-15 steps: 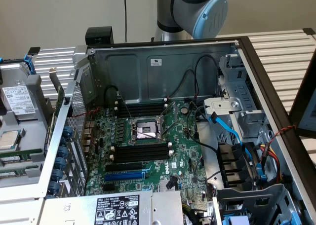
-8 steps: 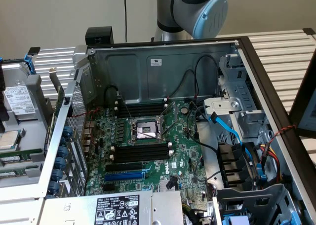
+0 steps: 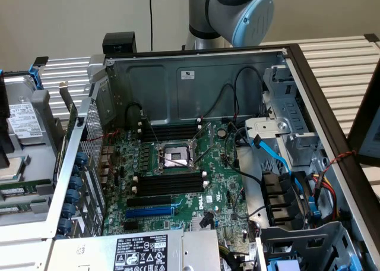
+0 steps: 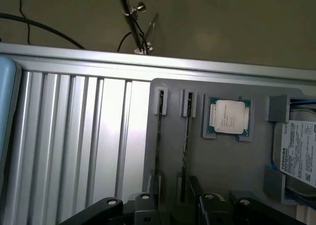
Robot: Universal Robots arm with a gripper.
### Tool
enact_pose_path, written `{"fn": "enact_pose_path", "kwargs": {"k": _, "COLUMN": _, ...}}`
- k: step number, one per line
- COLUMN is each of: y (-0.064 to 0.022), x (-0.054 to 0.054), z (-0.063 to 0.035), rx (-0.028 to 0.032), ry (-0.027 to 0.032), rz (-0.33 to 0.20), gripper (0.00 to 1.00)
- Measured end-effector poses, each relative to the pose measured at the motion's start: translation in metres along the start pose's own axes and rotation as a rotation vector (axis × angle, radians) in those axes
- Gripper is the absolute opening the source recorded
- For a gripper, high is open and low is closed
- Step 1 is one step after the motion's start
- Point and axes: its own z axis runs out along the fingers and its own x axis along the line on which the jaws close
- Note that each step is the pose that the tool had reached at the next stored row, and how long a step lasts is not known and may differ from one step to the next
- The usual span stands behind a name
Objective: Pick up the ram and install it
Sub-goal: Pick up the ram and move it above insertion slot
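Grey plastic tray (image 4: 227,161) held the long thin green ram stick (image 4: 186,146) edge-up near your hand (image 4: 177,211), whose opening you couldn't tell; it looked light, brittle, best pinched mid-length across its faces.

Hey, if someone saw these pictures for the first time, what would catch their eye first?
An open computer case sits in the exterior view's middle, its green motherboard showing a bare processor socket at the centre. In the wrist view, the pincer hangs over a grey tray holding two memory sticks on edge, a silver processor chip and a hard drive.
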Motion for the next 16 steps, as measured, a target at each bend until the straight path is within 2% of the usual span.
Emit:
{"fn": "enact_pose_path", "kwargs": {"k": 9, "y": 0.0016, "x": 0.004, "z": 0.0167, "rx": 0.0008, "ry": -0.0003, "rz": 0.005, "gripper": 0.36}}
{"fn": "enact_pose_path", "kwargs": {"k": 16, "y": 0.0013, "x": 0.004, "z": 0.0293, "rx": 0.0017, "ry": -0.0020, "rz": 0.056, "gripper": 0.36}}
